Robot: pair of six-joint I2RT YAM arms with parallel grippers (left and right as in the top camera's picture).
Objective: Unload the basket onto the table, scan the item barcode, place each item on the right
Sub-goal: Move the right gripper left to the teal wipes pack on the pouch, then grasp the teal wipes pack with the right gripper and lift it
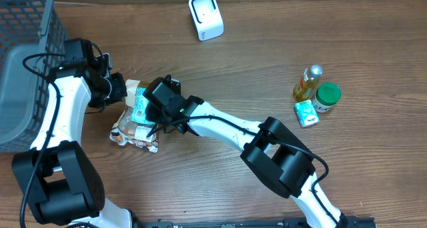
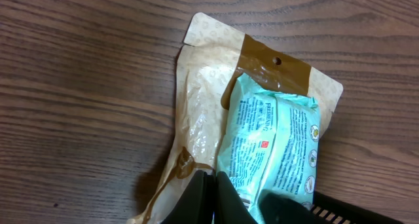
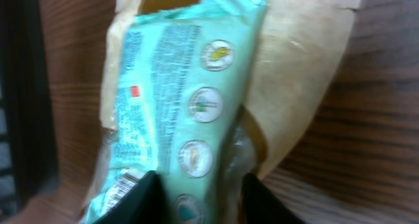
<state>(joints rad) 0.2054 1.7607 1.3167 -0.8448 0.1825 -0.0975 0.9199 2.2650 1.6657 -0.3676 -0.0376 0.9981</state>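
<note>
Though only the overhead view shows the one white scanner (image 1: 206, 16) on the worktop (image 1: 267, 55), the right wrist view shows the barcode (image 3: 123, 185) on the single mint wipes pack (image 3: 177, 99), lying on one tan pouch (image 3: 294, 67), straddled by the part-open right hand (image 3: 200, 188), with the left hand (image 2: 209, 192) closed tight at its edge.

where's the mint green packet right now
In the overhead view, left of centre: the mint green packet lies on the brown pouch, just right of the grey basket.
</note>
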